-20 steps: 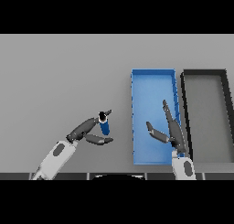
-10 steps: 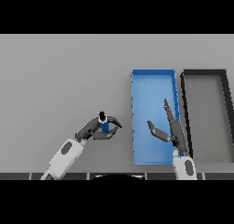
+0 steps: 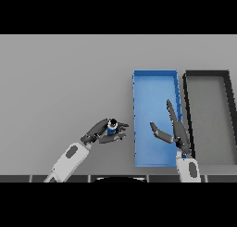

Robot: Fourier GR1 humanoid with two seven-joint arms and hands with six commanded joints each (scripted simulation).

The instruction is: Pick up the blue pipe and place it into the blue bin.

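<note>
The left hand [image 3: 101, 133] sat low on the grey worktop [image 3: 65, 82], left of centre, its arm coming in from the lower left edge. Its fingers and thumb were curled round the blue pipe [image 3: 112, 127], which stood roughly upright in the grasp with its dark top end showing. Whether the pipe's lower end touched the worktop could not be told. Pipe and hand were just beside the left side of the blue bin [image 3: 155, 76], still outside its wall.

The right hand [image 3: 177, 132] showed over the near right part of the blue bin, its arm rising from the lower edge. Its fingers were straight and spread wide, thumb pointing left over the bin floor, and it held nothing.

The blue bin lay lengthwise, running from near to far, right of centre. Just beside it, on the right, lay a black bin [image 3: 206, 73] of like shape, its floor grey.
</note>
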